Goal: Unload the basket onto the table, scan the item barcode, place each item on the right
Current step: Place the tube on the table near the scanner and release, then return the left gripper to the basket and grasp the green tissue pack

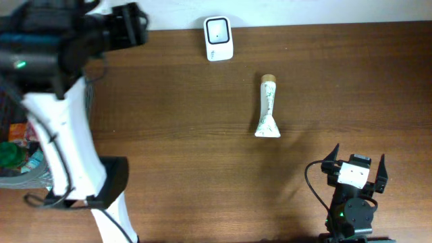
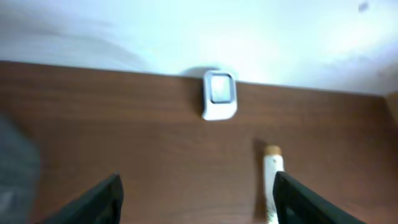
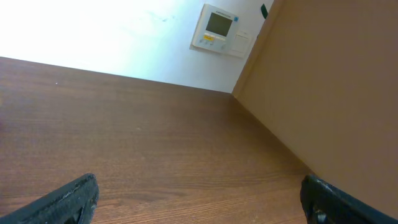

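The item, a white tube (image 1: 268, 108) with a tan cap, lies on the brown table with its cap toward the far edge. In the left wrist view the tube (image 2: 272, 180) shows just inside the right finger. A white barcode scanner (image 1: 218, 38) stands at the table's far edge; the left wrist view has the scanner (image 2: 219, 94) ahead. My left gripper (image 1: 133, 27) hovers at the far left, well apart from both. From its own camera the left gripper (image 2: 196, 202) is open and empty. My right gripper (image 1: 356, 162) rests near the front right, and its wrist view shows the right gripper (image 3: 199, 202) open with nothing in it.
A basket (image 1: 17, 158) of coloured items sits on the table's left side, beside the left arm's white base (image 1: 108, 196). A brown panel (image 3: 329, 87) rises along the right, and a small wall unit (image 3: 217, 28) hangs on the white wall behind.
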Tool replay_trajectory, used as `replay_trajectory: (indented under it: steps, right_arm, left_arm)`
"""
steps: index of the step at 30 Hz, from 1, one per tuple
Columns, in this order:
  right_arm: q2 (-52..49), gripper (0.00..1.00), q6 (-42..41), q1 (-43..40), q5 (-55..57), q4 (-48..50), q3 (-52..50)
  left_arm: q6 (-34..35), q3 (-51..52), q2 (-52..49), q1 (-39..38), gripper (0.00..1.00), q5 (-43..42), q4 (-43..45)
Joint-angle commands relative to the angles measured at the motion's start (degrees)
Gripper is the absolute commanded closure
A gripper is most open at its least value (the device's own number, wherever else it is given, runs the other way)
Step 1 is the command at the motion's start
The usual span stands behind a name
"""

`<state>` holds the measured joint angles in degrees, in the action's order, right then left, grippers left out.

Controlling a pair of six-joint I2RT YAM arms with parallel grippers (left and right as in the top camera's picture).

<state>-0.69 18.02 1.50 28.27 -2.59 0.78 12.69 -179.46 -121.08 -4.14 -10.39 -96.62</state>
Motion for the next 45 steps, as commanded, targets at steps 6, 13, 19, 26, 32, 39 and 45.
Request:
replay_trajectory:
  steps: [6,13,19,26,32,39,45]
  right_arm:
    - [0.37,0.01,-0.04,-0.35,0.72,-0.15,-0.46]
    - [0.37,0.01,-0.04,-0.35,0.72,-0.15,-0.46]
    - [0.37,0.01,-0.04,-0.35,0.72,-0.15,-0.46]
    - [0.37,0.01,-0.04,-0.35,0.72,-0.15,-0.46]
    - [0.37,0.01,-0.04,-0.35,0.74,-0.15,-0.46]
    - [0.37,0.01,-0.04,-0.35,0.74,-0.15,-0.46]
    - [0.37,0.01,-0.04,-0.35,0.72,-0.15,-0.46]
  left_arm:
    - [-3.61,9.18,5.77,16.44,0.25,3.82,-0.11]
    - [4.35,27.96,5.70,32.74,0.21,7.21,0.28]
    - [5.77,40.65,5.66,38.73,0.21,6.78,3.21]
    - [8.81,59.01,5.60,38.71,0.28,7.45,15.28]
    - [8.96,68.67,5.49,38.16,0.28,7.43,21.84]
    - [8.96,71.12,5.22,33.29,0.31,7.43,25.27]
    - [8.96,72.59,2.32,32.52,0.36,8.52,26.34]
